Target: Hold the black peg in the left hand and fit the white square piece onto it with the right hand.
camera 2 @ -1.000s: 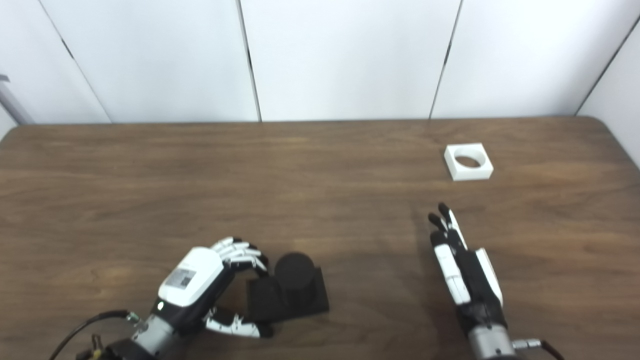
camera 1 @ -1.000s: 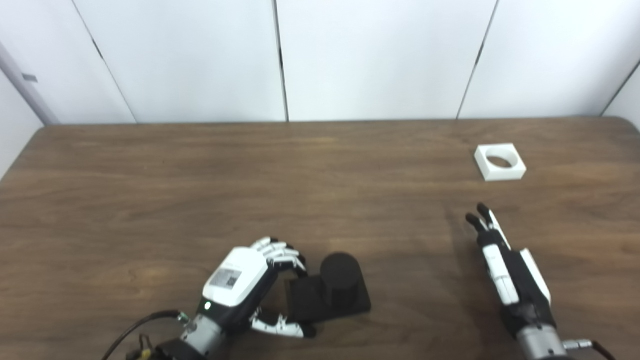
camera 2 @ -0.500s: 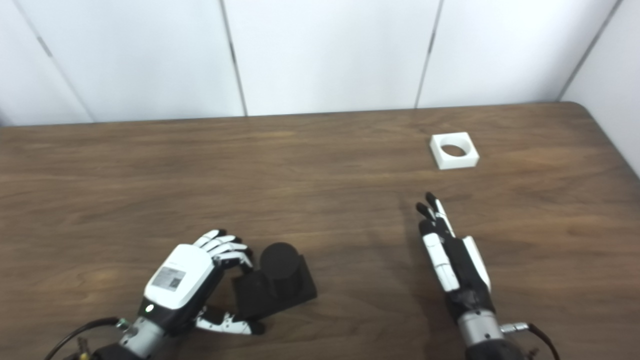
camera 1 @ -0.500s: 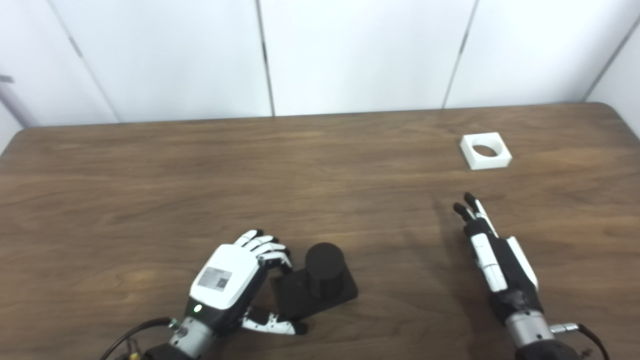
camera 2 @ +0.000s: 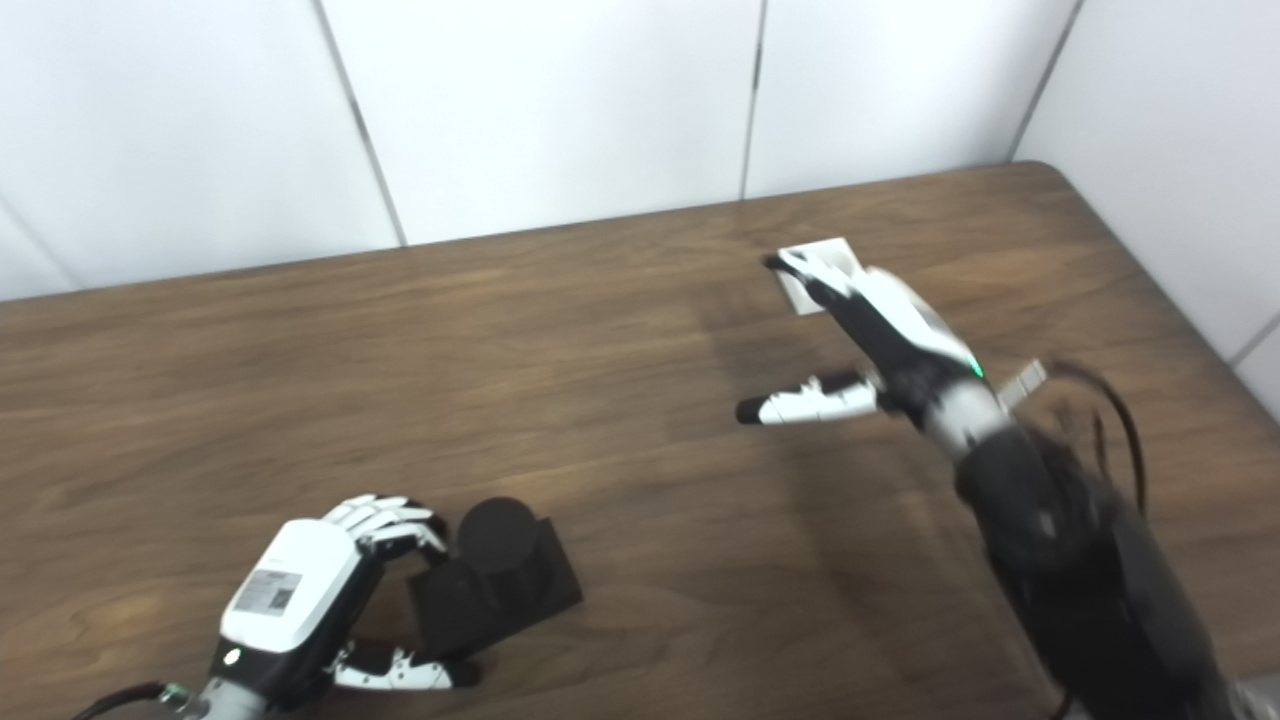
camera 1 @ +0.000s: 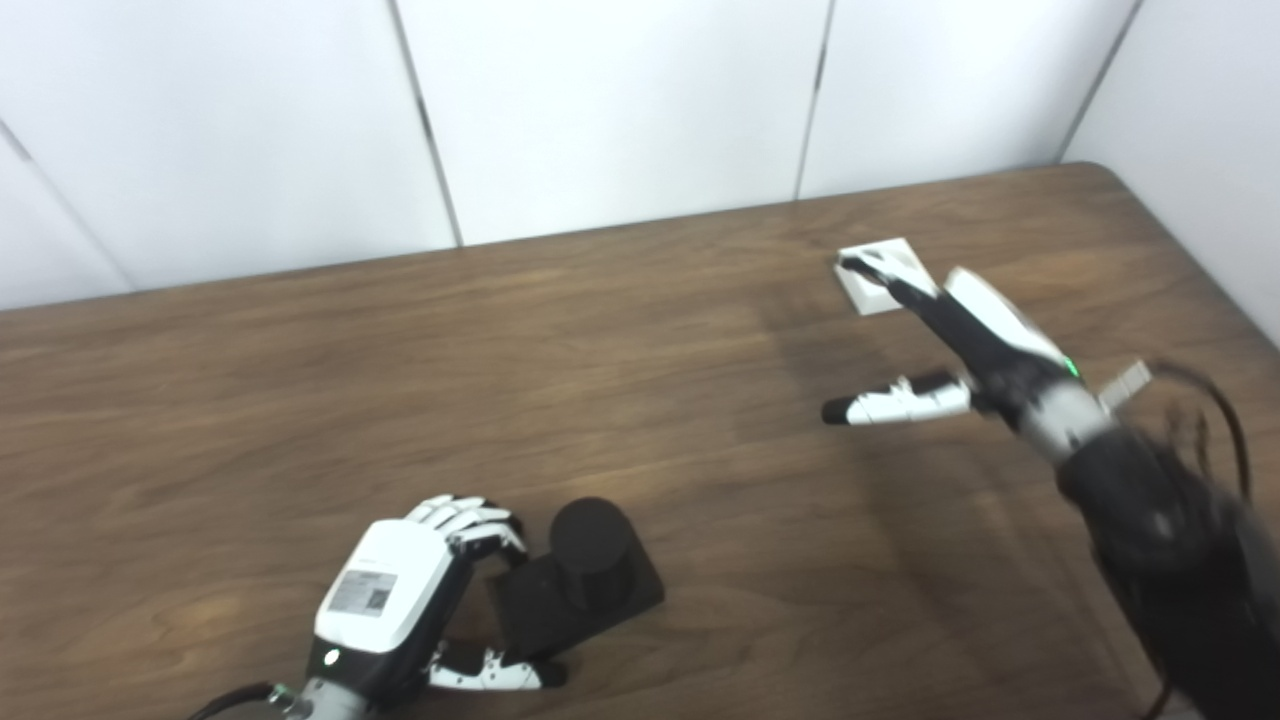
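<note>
Dark wood-grain table [camera 1: 300, 400] stood against white wall panels [camera 1: 600, 110]. Near its front edge, the left hand [camera 1: 400, 590] gripped the black peg [camera 1: 585, 575] by its square base. Farther right, the right hand [camera 1: 950, 340], fingers spread and holding nothing, reached over the white square piece [camera 1: 880, 285] lying near the back.

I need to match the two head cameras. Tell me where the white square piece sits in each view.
Left eye view: white square piece is upper right, partly hidden by the right hand's fingertips.
Right eye view: white square piece is right of centre, upper part, likewise covered.
Shared landmark: the black peg by the left hand, bottom left.
</note>
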Action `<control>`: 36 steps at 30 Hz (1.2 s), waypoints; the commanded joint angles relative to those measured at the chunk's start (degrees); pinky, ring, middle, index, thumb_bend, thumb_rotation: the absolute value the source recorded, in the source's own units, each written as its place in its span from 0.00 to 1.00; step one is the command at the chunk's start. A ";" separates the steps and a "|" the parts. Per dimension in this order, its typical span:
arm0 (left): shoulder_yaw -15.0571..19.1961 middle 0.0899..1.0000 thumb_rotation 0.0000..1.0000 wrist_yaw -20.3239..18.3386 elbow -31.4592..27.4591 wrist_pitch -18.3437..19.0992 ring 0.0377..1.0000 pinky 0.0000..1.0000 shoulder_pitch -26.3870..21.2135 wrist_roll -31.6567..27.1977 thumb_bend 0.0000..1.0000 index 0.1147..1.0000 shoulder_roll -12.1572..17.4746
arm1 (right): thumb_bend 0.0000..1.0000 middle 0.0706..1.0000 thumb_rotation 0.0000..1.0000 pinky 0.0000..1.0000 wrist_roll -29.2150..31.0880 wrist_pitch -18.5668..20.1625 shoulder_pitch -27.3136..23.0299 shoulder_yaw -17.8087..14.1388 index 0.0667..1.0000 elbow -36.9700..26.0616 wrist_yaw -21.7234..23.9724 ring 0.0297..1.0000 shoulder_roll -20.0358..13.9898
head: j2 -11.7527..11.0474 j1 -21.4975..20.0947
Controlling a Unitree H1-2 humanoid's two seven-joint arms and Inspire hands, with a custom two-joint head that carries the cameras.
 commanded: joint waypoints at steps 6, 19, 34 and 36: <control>0.42 0.72 0.05 -3.50 2.10 0.20 0.81 0.85 1.23 0.71 0.52 0.42 1.50 | 0.90 0.98 0.21 0.97 -7.52 -0.40 -9.77 2.00 0.86 7.92 5.02 1.00 -6.33 | -0.53 0.40; 1.11 0.74 0.05 -4.06 1.91 -0.26 0.83 0.88 1.62 0.90 0.52 0.42 1.98 | 0.95 1.00 0.26 1.00 -12.77 -5.36 -21.80 10.36 0.87 25.07 5.38 1.00 -11.33 | -1.15 -1.37; 1.03 0.73 0.05 -3.59 1.95 -0.29 0.82 0.87 1.88 1.39 0.52 0.42 1.60 | 0.94 0.96 0.23 0.99 -17.27 -10.67 -31.98 17.29 0.85 42.78 1.88 1.00 -10.45 | -2.07 -1.44; 1.05 0.73 0.05 -3.45 2.02 -0.44 0.82 0.87 1.90 1.32 0.52 0.42 1.62 | 0.94 0.96 0.23 0.99 -17.55 -10.25 -32.63 17.72 0.85 43.87 1.83 1.00 -10.15 | -2.01 -1.72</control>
